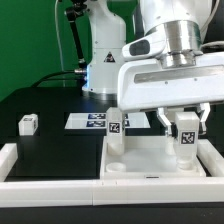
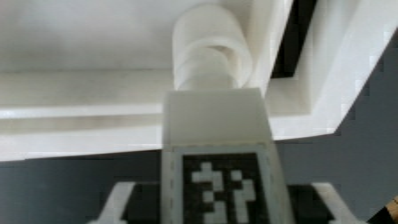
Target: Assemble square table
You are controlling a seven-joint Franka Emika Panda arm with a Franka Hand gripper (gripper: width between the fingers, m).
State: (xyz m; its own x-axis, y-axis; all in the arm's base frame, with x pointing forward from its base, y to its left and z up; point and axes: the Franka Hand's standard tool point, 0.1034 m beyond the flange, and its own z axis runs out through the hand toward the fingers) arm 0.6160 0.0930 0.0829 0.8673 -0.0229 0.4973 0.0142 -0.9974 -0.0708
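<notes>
The white square slab (image 1: 150, 158) lies flat at the front of the black table. One white leg (image 1: 115, 128) with a tag stands upright on its far-left corner. My gripper (image 1: 186, 122) is shut on a second tagged leg (image 1: 186, 138) and holds it upright over the slab's corner at the exterior view's right. In the wrist view the held leg (image 2: 217, 150) sits between my fingers (image 2: 128, 198), its screw end (image 2: 214, 55) pointing at the slab (image 2: 71, 70). A third leg (image 1: 28, 123) lies loose at the exterior view's left.
The marker board (image 1: 92, 120) lies behind the slab. White border rails (image 1: 50, 170) run along the front and the exterior view's left edge. The robot base (image 1: 100, 60) stands at the back.
</notes>
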